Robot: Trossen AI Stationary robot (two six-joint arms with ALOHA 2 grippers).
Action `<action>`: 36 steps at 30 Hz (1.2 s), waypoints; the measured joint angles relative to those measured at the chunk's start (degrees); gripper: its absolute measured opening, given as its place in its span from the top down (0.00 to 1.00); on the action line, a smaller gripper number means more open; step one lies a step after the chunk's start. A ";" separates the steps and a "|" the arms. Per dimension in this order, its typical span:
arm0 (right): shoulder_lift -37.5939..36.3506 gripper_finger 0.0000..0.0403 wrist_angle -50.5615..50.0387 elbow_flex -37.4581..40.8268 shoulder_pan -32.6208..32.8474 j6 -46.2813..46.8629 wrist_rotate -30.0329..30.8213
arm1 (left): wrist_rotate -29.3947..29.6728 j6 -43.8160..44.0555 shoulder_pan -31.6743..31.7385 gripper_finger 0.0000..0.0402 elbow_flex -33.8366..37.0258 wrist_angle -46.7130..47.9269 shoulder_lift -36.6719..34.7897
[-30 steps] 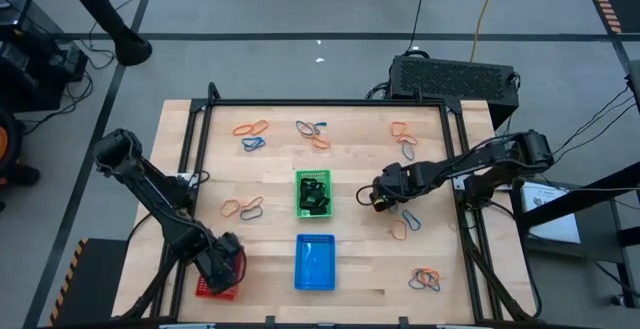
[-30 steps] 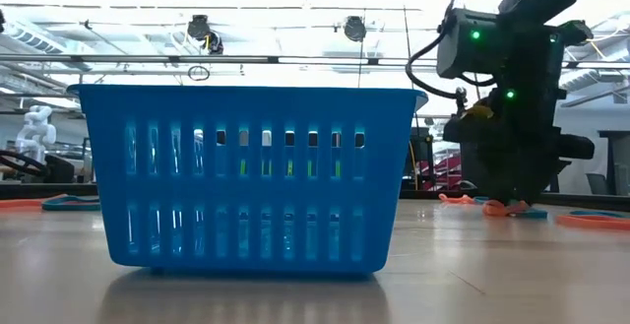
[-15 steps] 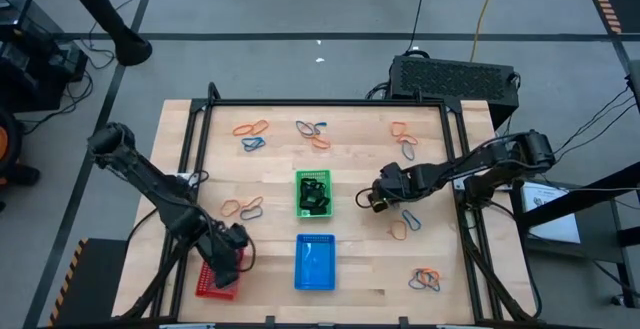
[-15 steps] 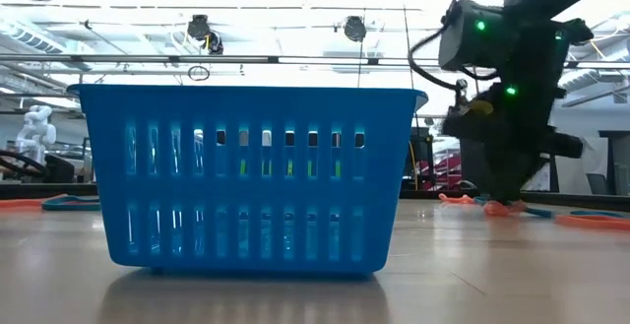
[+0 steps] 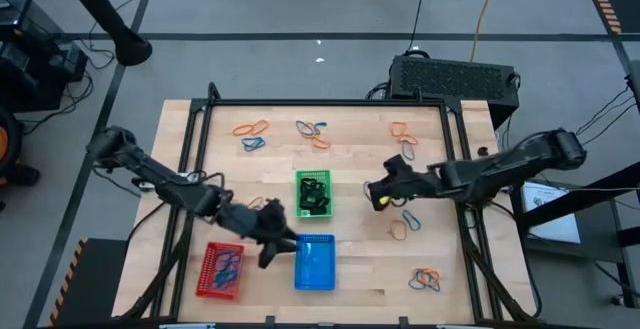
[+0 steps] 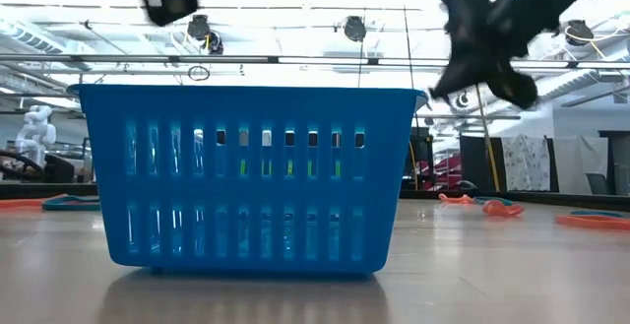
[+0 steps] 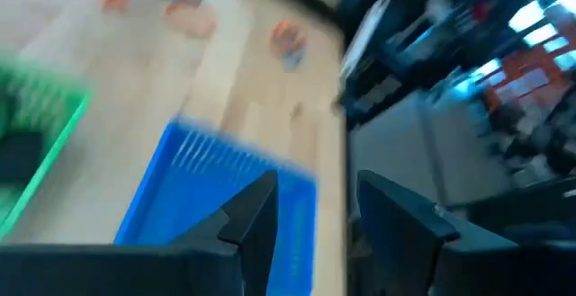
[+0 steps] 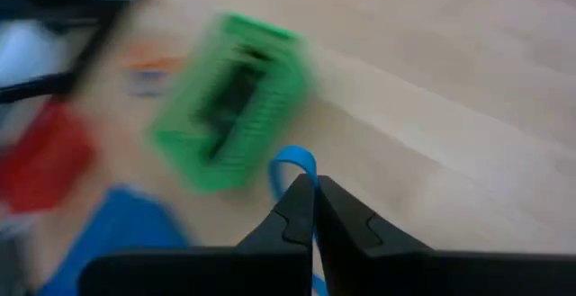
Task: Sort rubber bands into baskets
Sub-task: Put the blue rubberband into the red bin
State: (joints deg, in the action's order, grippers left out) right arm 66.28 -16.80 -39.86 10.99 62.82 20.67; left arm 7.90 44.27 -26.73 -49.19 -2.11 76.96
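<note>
One blue rubber band (image 8: pixel 295 165) pinched in right gripper (image 8: pixel 312 208).

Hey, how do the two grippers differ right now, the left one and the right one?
The left gripper has its fingers apart with nothing between them; the right gripper has its fingers pressed shut on a thin blue rubber band. The left gripper sits over the near left edge of the blue plastic mesh basket; the right gripper sits to the right of the green plastic mesh basket. Both have two dark fingers.
</note>
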 joint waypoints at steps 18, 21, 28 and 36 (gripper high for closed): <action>3.69 1.00 32.93 -0.06 9.85 -7.63 3.57 | -8.03 0.43 14.23 0.60 0.07 -37.76 19.60; 4.37 1.00 33.34 -0.07 10.00 -6.91 3.52 | -6.82 1.46 14.28 0.60 0.07 -39.36 21.63; 4.92 1.00 33.28 -0.07 10.07 -5.59 3.82 | -7.24 -1.37 14.28 0.60 0.07 -41.74 22.96; 4.92 1.00 32.80 -0.07 10.07 -4.78 6.48 | -4.39 -7.24 14.28 0.60 0.04 -46.47 23.02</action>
State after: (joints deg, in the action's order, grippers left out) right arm 71.20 16.00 -39.92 21.06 58.04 27.15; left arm 3.52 37.04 -12.45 -49.15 -48.58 99.98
